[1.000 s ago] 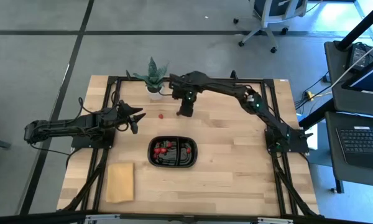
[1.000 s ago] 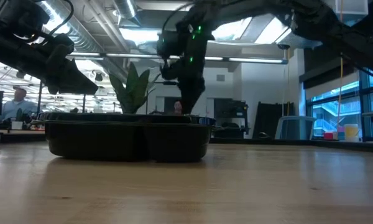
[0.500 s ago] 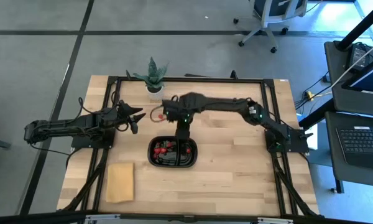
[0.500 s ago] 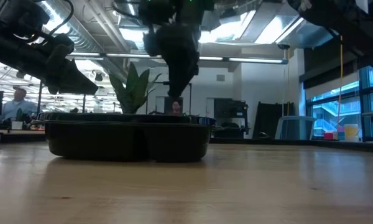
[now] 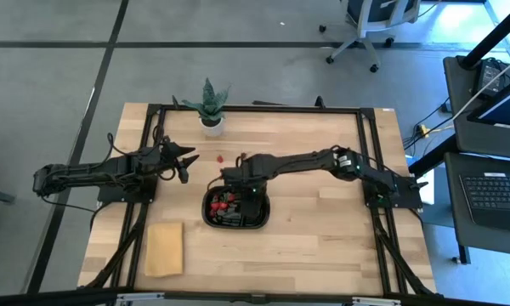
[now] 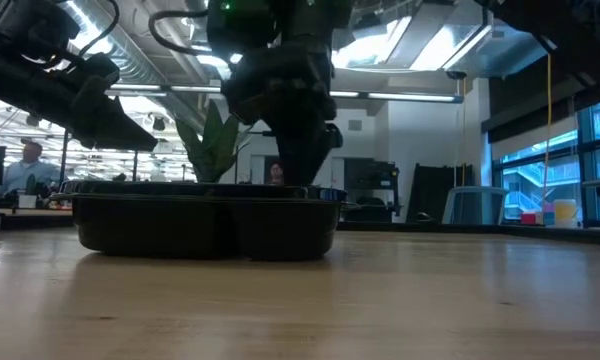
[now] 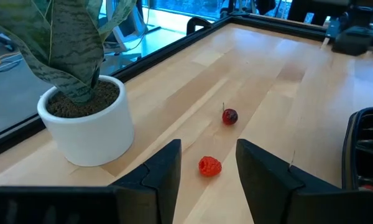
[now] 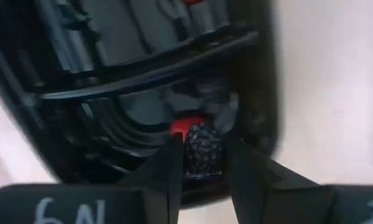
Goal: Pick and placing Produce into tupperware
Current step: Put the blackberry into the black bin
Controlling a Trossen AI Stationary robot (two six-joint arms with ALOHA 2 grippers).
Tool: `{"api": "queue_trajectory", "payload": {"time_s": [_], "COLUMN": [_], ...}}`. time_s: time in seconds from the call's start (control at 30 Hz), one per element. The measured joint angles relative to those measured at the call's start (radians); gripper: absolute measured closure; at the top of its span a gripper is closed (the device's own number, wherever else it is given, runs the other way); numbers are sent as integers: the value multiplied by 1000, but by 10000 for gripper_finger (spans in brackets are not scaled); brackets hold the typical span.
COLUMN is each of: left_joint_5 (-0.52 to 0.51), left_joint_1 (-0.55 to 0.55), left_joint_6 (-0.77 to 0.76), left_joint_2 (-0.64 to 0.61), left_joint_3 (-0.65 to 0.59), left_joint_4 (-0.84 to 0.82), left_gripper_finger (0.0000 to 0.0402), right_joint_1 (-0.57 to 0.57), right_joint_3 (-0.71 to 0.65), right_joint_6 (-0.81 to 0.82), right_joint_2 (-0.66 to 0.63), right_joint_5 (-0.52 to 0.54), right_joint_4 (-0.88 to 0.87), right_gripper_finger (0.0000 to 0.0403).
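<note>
Right gripper: your right gripper (image 5: 252, 189) sits at the centre of the high view, directly over the tray's right-hand compartment. In its wrist view the two fingers (image 8: 165, 171) are narrowed around a dark, bumpy blackberry (image 8: 202, 151), pinching it just above the ribbed tray floor.

Left gripper: your left gripper (image 5: 187, 162) hangs over the table at the left of centre in the high view, well apart from the tray. Its wrist view shows the fingers (image 7: 162, 180) spread with a clear gap and nothing between them.

Tupperware: the black oval tupperware (image 5: 264, 212) lies just below the centre of the high view, with its divider running top to bottom. In the low view it is the dark wall (image 6: 206, 224) at left of centre, with your right arm coming down onto it from above.

Produce in tray: you can see red produce (image 5: 223, 203) gathered in the left compartment. A red piece (image 8: 181, 127) also shows in the tray just behind the held berry.

Produce on table: a raspberry (image 7: 209, 166) and a dark red cherry (image 7: 229, 116) with a stem lie on the bare wood, near each other, seen past your left fingers. From above they show as small red dots (image 5: 219, 157) above the tray.

Potted plant: the plant (image 5: 209, 105) stands in its white pot (image 7: 86, 121) at the upper centre of the table.

Tan block: the flat block (image 5: 164, 248) lies at the lower left of the table.

Background: a person (image 6: 25, 167) shows at the far left of the low view.
</note>
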Motion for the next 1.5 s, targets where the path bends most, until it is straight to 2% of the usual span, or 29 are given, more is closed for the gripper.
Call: {"api": "queue_trajectory", "payload": {"time_s": [0.4, 0.63, 1.5], "left_joint_5": [4, 4, 5], "left_joint_1": [0, 0, 0], "left_joint_6": [38, 38, 35], "left_joint_2": [0, 0, 0], "left_joint_3": [0, 0, 0], "left_joint_4": [-3, -3, -3], "left_gripper_finger": [255, 255, 255], "right_joint_1": [-1, 7, 10], "right_joint_3": [-13, -74, -99], "right_joint_6": [19, 27, 23], "right_joint_2": [0, -2, -2], "right_joint_5": [2, 5, -13], "right_joint_4": [77, 138, 152], "right_gripper_finger": [298, 299, 285]}}
